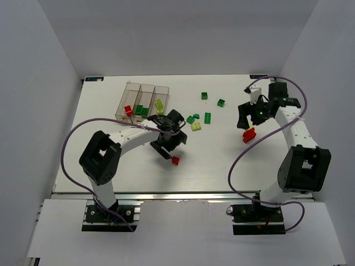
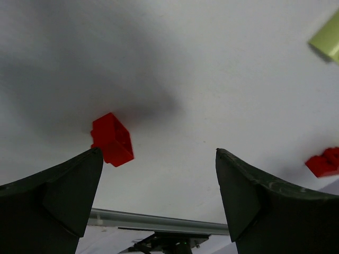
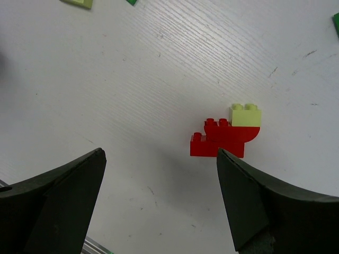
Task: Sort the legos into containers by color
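A: While both pairs of jaws gape wide and empty, where's red?
B: One red brick (image 2: 112, 139) beside left gripper (image 2: 159, 153); red-and-lime stack (image 3: 225, 138) before right gripper (image 3: 159, 152); containers (image 1: 141, 95) beyond, partly filled.

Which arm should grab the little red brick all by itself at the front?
Left. The left hand, open, hovers right by that red brick, and the bins are on its side. The right hand is far off, over stacked red bricks.

bright even overhead light, soft shadows, left wrist view slightly blurred
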